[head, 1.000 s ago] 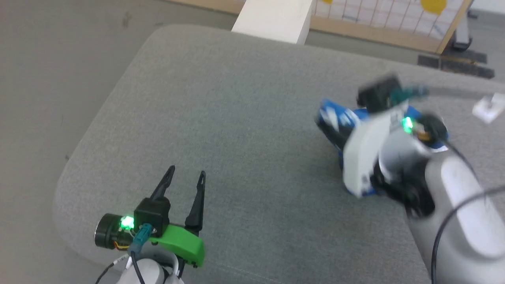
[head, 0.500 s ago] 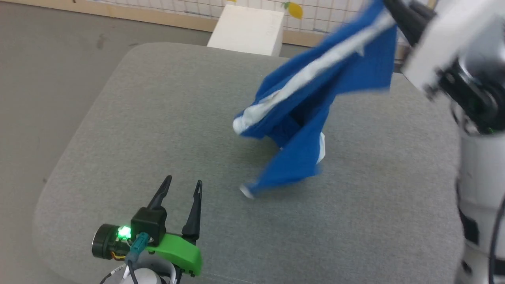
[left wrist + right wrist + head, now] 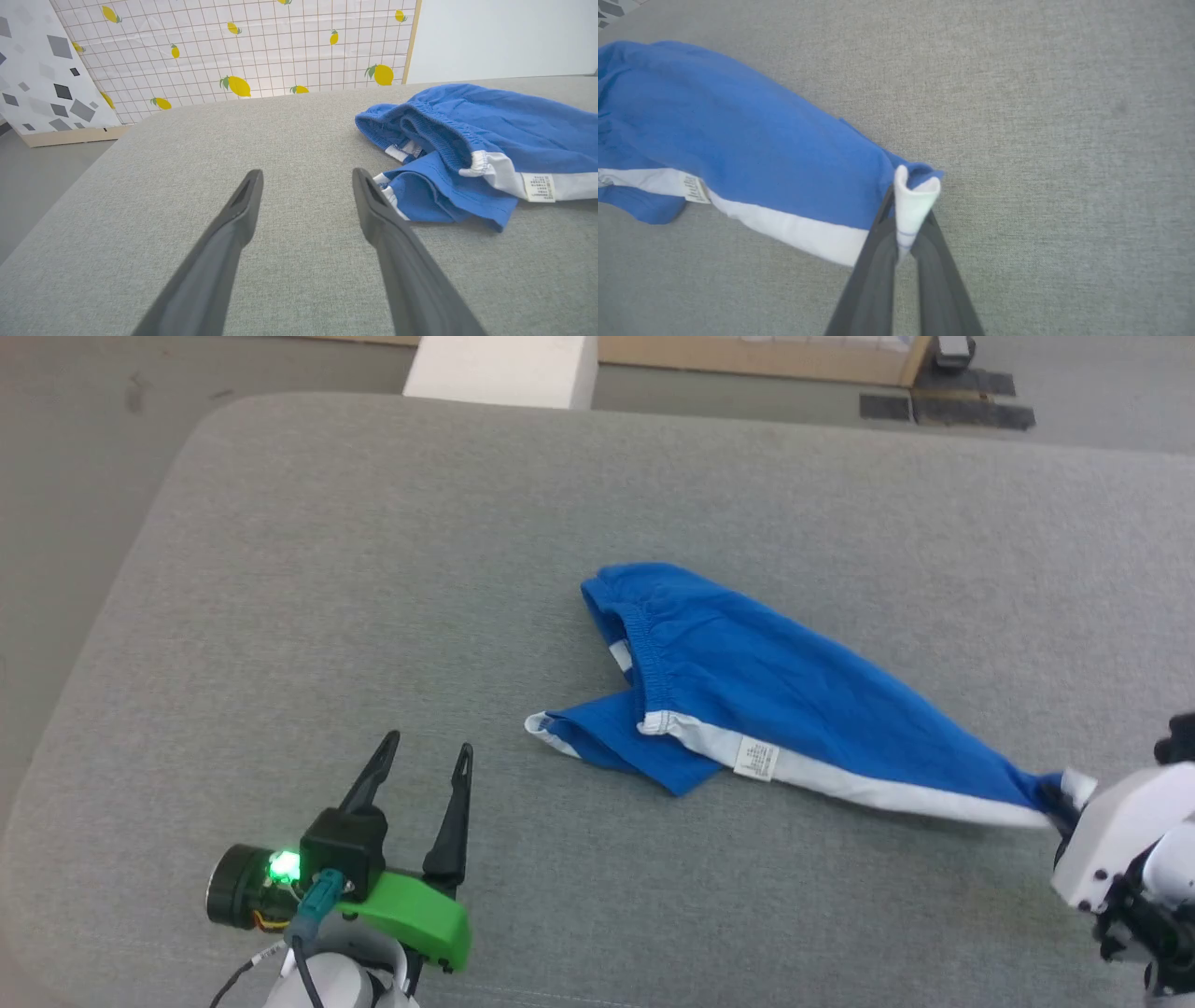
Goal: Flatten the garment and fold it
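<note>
Grey cushion (image 3: 308,569) – carrier surface, rounded corners. The garment (image 3: 775,700) lies on it, from about the centre across towards the right edge, nearer the front than the back. The fabric is bunched, not flat: the gathered waistband (image 3: 653,653) faces the cushion's left side and gapes open, and a blue flap (image 3: 607,737) pokes out beneath it. A white trim band (image 3: 868,789) runs along the front side and carries a small white label (image 3: 756,758). The number print cannot be made out.

Right gripper (image 3: 909,210) – fingers together, pinching the garment's tapered white-edged corner near the right edge. The cloth narrows to a point at that grip.

Left gripper (image 3: 428,742) is near the front-left corner with its fingers apart and nothing between them, well apart from the garment in the head view.

A white block (image 3: 504,369) stands beyond the far edge.
</note>
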